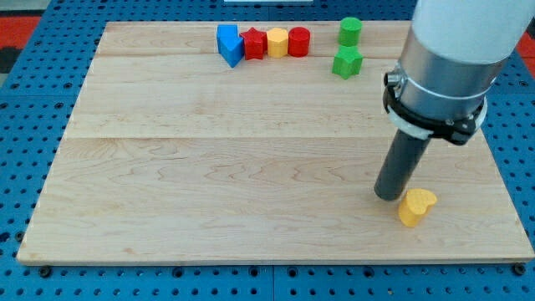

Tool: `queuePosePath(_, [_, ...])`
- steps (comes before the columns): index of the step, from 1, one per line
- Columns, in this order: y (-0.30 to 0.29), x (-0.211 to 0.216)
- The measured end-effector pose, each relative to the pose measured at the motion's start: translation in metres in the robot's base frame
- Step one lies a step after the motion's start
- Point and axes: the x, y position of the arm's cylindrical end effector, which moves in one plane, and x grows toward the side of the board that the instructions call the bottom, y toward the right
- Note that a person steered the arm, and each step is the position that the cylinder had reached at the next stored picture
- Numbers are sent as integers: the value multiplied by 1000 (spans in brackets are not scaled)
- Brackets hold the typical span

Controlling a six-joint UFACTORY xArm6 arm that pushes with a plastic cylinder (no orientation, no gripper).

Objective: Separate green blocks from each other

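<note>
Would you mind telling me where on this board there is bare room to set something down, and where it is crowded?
The wooden board is bare across its middle, left side and bottom edge, below the top row. The top edge is crowded: blue block, red star, yellow block, red cylinder, then green cylinder above green block. My tip touches the yellow heart at lower right.

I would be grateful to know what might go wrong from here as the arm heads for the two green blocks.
My tip sits right beside the yellow heart block at the view's lower right, so starting off carelessly may drag it along.

The green cylinder lies close to the board's top edge; a push toward the view's top could send it off.

The green star block has the red cylinder to its left, so a leftward push may disturb that row.
</note>
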Motion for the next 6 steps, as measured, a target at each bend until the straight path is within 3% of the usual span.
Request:
queuePosePath(1, [-13, -62])
queuePosePath(2, [63, -137])
queuePosePath(3, [57, -229])
queuePosePath(4, [8, -288])
queuePosePath(6, [20, -165])
